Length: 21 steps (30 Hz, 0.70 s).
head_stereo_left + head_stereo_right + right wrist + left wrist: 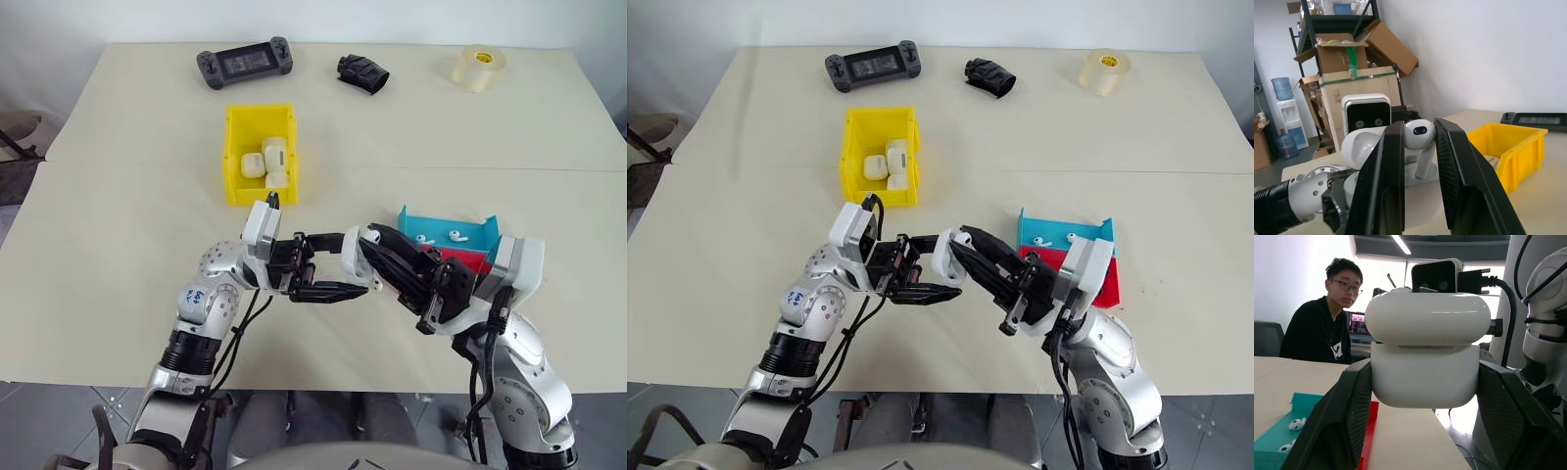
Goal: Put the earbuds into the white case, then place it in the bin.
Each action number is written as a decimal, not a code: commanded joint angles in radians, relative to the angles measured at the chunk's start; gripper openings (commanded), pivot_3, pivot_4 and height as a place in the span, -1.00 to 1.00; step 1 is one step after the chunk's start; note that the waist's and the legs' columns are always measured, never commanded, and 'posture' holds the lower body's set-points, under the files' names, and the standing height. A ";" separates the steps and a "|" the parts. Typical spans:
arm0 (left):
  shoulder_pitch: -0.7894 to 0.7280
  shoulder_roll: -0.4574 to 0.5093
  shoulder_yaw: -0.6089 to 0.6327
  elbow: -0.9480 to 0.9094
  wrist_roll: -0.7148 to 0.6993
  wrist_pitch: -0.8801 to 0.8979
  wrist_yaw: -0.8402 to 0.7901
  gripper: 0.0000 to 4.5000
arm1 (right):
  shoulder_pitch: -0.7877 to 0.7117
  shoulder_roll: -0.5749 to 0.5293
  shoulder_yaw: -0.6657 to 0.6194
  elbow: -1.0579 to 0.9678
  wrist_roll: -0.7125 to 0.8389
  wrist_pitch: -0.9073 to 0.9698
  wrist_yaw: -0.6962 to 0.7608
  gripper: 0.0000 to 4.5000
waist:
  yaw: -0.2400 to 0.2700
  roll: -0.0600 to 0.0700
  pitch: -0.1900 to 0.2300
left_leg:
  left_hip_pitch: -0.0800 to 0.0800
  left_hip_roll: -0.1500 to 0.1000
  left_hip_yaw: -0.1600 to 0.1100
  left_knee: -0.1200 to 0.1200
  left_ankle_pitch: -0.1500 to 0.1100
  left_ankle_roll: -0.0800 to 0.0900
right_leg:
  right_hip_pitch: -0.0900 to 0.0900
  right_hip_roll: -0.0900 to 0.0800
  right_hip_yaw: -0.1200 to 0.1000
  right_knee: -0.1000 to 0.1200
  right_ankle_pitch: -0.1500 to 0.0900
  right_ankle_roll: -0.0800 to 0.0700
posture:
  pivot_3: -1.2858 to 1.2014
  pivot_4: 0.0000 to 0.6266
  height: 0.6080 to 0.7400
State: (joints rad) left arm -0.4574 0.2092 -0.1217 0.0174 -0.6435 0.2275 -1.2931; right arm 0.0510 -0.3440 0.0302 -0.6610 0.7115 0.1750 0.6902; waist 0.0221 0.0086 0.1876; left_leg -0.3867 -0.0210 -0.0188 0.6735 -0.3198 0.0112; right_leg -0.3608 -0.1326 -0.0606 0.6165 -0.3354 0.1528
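We hold the white case point(1425, 352) clamped in our left gripper point(333, 266), lid up, while our right gripper point(1418, 147), just beside it, pinches one of the earbuds point(1419, 134) over the case. Two earbuds point(439, 237) lie in the blue tray point(431, 223) behind our right gripper. Loading is under way; the drop into the bin point(233, 157), beyond our left gripper and already holding several cases point(265, 162), remains.

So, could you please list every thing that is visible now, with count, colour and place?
white case: one, white, held above the table by the left fingers, lid open
earbud: one, white, between the right fingers
earbuds: two, white, in the blue tray
blue tray: one, near right
red tray: one, against the blue tray
bin: one, yellow, centre, holding several white cases
game controller: one, dark grey, far left
black object: one, far centre
tape roll: one, clear, far right
table: one, beige
person: one, black top, seated beyond the table
left gripper: shut on case
right gripper: shut on earbud
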 commanded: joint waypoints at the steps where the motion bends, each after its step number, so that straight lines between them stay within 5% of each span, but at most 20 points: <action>1: -0.029 -0.014 0.041 -0.021 -0.029 -0.034 0.001 0.24 | 0.018 -0.036 -0.038 -0.010 0.027 0.010 0.020 -0.77 | 0.000 0.000 0.000 | 0.000 0.000 0.000 0.000 0.000 0.000 | 0.000 0.000 0.000 0.000 0.000 0.000 | 0.03 -0.52 1.00; 21: -0.007 -0.014 0.056 -0.027 -0.025 -0.055 0.008 0.24 | 0.019 -0.138 -0.077 0.011 0.055 0.015 0.060 -0.77 | 0.001 0.000 0.000 | 0.000 0.000 0.000 0.000 0.000 0.000 | 0.000 0.000 0.000 0.000 0.000 0.000 | 0.03 -0.52 1.00</action>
State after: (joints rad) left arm -0.4587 0.1993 -0.1218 0.0183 -0.6373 0.2082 -1.2952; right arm 0.0498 -0.4615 -0.0292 -0.6601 0.7797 0.1765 0.7366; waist 0.0231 0.0086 0.1876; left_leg -0.3867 -0.0208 -0.0188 0.6736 -0.3198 0.0112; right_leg -0.3606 -0.1328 -0.0607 0.6160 -0.3354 0.1528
